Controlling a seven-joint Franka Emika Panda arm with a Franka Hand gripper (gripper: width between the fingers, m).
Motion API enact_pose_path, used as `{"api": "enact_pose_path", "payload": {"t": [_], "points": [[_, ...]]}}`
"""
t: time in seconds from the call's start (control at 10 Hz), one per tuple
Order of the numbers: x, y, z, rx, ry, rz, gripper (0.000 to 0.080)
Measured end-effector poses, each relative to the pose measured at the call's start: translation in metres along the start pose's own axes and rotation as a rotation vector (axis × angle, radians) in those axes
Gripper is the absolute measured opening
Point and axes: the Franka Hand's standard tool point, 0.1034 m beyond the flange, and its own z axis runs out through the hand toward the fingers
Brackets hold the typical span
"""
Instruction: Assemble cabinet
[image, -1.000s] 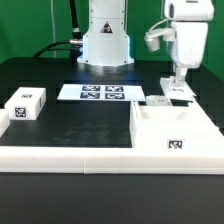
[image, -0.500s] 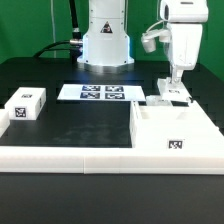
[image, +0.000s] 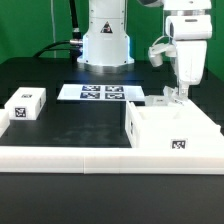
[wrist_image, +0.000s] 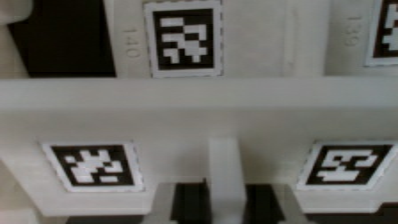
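My gripper (image: 178, 97) is clamped on the thin rib of a separate white part behind the cabinet (image: 172, 128), which sits at the table's (image: 80, 125) front corner on the exterior view's right. It is probably light, stiff, slippery plastic, so its rib suits pinching.

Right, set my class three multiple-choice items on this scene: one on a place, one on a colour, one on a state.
1. The top of the cabinet is: A open; B lidded; C taped.
2. The table is: A white; B green; C black.
3. The marker board lies: A in the cabinet; B on the table by the arm's base; C hanging off the table.
Answers: A, its hollow shows from above; C, the bare surface is black; B, it lies flat near the base.
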Motion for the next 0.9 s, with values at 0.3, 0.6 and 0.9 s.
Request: {"api": "enact_pose_path", "payload": {"t": [0.3, 0.6, 0.9], "points": [[0.000, 0.000, 0.000, 0.000, 0.000, 0.000, 0.0070], [-0.003, 0.007, -0.015, -0.018, -0.009, -0.001, 0.0070], [-0.013, 0.012, -0.019, -0.021, -0.015, 0.007, 0.0070]]}}
